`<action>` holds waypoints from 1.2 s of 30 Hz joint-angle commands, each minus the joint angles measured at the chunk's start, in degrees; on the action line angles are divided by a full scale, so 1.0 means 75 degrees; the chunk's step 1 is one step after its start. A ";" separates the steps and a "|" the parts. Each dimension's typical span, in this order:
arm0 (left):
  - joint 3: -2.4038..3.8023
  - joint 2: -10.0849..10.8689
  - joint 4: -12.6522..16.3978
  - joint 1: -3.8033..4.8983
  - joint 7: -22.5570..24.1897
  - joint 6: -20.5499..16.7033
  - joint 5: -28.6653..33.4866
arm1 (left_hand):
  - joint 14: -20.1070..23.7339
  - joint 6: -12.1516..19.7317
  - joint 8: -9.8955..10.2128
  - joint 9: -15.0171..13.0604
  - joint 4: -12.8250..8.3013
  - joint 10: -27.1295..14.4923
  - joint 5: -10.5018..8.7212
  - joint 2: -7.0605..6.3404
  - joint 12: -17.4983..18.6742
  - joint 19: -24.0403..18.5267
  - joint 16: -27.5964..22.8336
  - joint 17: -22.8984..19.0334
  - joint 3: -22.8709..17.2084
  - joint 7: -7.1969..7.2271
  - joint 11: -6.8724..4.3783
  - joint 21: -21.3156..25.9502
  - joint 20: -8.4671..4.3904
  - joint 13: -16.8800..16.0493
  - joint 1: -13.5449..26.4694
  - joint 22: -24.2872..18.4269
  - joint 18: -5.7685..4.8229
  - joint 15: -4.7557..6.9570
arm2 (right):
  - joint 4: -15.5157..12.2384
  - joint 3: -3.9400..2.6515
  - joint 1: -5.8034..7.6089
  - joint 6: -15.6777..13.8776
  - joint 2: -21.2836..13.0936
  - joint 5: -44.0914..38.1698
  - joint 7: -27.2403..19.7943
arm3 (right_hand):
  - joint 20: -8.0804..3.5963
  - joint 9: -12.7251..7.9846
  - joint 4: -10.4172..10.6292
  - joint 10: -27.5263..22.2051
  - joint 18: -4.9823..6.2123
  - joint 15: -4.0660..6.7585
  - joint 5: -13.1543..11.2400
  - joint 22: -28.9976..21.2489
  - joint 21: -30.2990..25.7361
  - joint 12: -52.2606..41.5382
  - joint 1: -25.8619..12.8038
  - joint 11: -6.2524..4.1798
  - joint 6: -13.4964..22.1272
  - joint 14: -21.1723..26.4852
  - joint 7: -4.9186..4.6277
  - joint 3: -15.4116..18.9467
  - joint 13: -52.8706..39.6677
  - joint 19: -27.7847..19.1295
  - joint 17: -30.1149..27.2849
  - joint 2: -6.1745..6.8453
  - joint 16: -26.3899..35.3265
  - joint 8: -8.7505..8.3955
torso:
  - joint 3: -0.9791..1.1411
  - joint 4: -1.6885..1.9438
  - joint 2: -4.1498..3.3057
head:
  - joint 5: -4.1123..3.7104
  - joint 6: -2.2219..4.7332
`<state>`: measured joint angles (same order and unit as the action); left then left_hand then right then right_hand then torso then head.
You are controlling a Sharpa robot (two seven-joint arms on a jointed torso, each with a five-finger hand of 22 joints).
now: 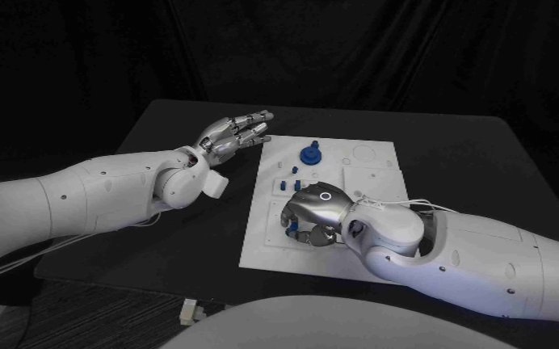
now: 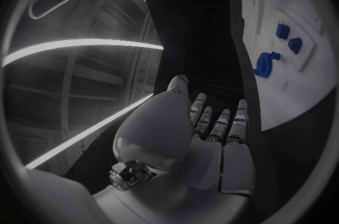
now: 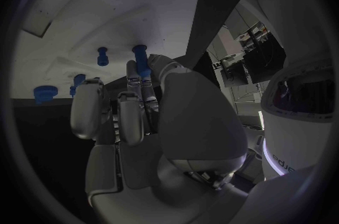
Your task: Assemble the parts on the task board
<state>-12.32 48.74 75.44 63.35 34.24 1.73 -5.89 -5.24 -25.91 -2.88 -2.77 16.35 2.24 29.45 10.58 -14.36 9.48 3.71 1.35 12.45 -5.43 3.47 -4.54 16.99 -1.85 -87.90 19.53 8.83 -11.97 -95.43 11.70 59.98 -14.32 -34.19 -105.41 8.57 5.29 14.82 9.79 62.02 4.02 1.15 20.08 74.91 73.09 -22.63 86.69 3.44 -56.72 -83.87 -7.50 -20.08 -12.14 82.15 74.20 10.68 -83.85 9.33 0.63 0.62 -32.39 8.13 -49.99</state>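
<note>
Blue part (image 3: 140,59) pinched by right hand (image 1: 313,213) over task board (image 1: 373,183).

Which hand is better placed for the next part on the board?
Right. The right hand is already over the task board, fingers at a blue peg. The left hand hovers open beside the board's edge, holding nothing.

The task board (image 1: 373,178) lies in the middle of the desk (image 1: 466,147). A gear-shaped part (image 1: 311,155) stands on the board's far left area. The right hand (image 1: 313,213) rests over the board's near left area. The left hand (image 1: 229,136) hovers just left of the board's far corner.
</note>
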 commanded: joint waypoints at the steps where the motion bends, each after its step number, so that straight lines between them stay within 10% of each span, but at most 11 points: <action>1: 0.0008 -0.0018 0.0007 -0.0013 0.0067 0.0101 0.0047 | -0.0061 -0.0044 -0.0024 -0.0008 -0.0014 -0.0007 0.0040 -0.0020 0.0023 0.0059 0.0048 0.0010 -0.0023 -0.0024 0.0072 -0.0042 -0.0015 -0.0008 -0.0082 -0.0006 -0.0113 -0.0009 | 0.0032 0.0018 -0.0058 0.0106 0.0017 -0.0066 0.0082 | 0.0007 -0.0027 0.0007 -0.0088 -0.0005 -0.0056 -0.0179 0.1308 -0.0060 0.0043 -0.0107 -0.0001 0.0185 -0.0260 0.0012 0.0017 0.0025 -0.0056 -0.0023 0.0042 0.0036 -0.0099 | 0.0001 0.0001 -0.0001 | 0.0009 -0.0002; 19: 0.0008 -0.0031 -0.0019 -0.0024 0.0038 0.0132 0.0047 | -0.0057 -0.0076 -0.0028 -0.0011 -0.0012 -0.0010 0.0041 -0.0010 0.0028 0.0059 0.0047 0.0009 -0.0029 -0.0029 0.0072 -0.0039 -0.0016 -0.0007 -0.0089 -0.0020 -0.0123 -0.0009 | 0.0101 0.0018 -0.0095 0.0105 0.0087 -0.0067 0.0087 | 0.0062 -0.0052 0.0118 -0.0456 0.0024 -0.0119 -0.0806 0.1265 -0.0212 0.0141 -0.0339 0.0085 0.0477 -0.0202 0.0098 0.0140 0.0014 -0.0140 -0.0113 0.0138 0.0070 -0.0256 | 0.0002 0.0004 -0.0004 | -0.0014 -0.0002; 26: 0.0008 -0.0033 -0.0024 -0.0029 0.0028 0.0136 0.0047 | -0.0057 -0.0076 -0.0028 -0.0011 -0.0012 -0.0010 0.0041 -0.0010 0.0028 0.0059 0.0047 0.0009 -0.0029 -0.0029 0.0072 -0.0039 -0.0016 -0.0007 -0.0089 -0.0020 -0.0123 -0.0009 | 0.0058 0.0018 -0.0096 0.0087 0.0001 -0.0067 0.0246 | 0.0094 -0.0376 0.0800 -0.1787 0.0089 -0.0135 -0.2275 0.1179 -0.0544 0.0448 -0.1100 0.0302 0.1354 -0.0078 0.0515 0.1656 0.0091 -0.0306 -0.0320 0.0411 0.0149 -0.0704 | 0.0000 0.0003 -0.0002 | -0.0017 -0.0002; 32: 0.0008 -0.0026 -0.0024 -0.0031 0.0027 0.0137 0.0047 | -0.0055 -0.0075 -0.0029 -0.0011 -0.0011 -0.0012 0.0042 -0.0005 0.0037 0.0059 0.0047 0.0008 -0.0032 -0.0033 0.0072 -0.0039 -0.0016 -0.0006 -0.0092 -0.0024 -0.0126 -0.0009 | -0.0051 0.0017 -0.0094 -0.0085 -0.0154 -0.0067 0.0311 | 0.0113 -0.0524 0.0956 -0.2200 0.0124 -0.0166 -0.2296 0.1125 -0.0751 0.0537 -0.1238 0.0360 0.1672 0.0006 0.0641 0.2113 0.0144 -0.0423 -0.0459 0.0654 0.0206 -0.0766 | 0.0001 0.0004 0.0002 | -0.0023 -0.0002; 36: 0.0008 -0.0022 -0.0030 -0.0033 0.0029 0.0135 0.0047 | -0.0051 -0.0074 -0.0028 -0.0011 -0.0011 -0.0016 0.0043 0.0000 0.0046 0.0059 0.0046 0.0008 -0.0035 -0.0035 0.0074 -0.0038 -0.0017 -0.0004 -0.0095 -0.0029 -0.0129 -0.0008 | -0.0199 0.0016 -0.0079 -0.0385 -0.0325 -0.0070 0.0323 | 0.0134 -0.0630 0.0984 -0.2454 0.0144 -0.0188 -0.2278 0.1099 -0.0866 0.0541 -0.1329 0.0382 0.1848 0.0067 0.0702 0.3304 0.0167 -0.0498 -0.0534 0.0738 0.0232 -0.0742 | 0.0001 -0.0002 -0.0001 | -0.0014 -0.0002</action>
<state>-12.32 48.64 75.17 63.18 33.86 2.13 -5.89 -5.24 -26.12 -2.88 -2.76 16.35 2.02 29.45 10.58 -14.36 9.48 3.71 1.35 12.45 -5.64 3.67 -4.54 16.98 -1.85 -87.90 19.40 8.83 -11.97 -96.49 11.83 59.37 -14.71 -36.43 -105.53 9.52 6.26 10.18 17.16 44.00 4.01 0.09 3.05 74.91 66.77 -18.62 76.65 6.36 -43.18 -83.54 -2.28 3.98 -10.97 78.81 70.25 15.77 -82.29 3.82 0.63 0.64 -32.39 7.94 -49.99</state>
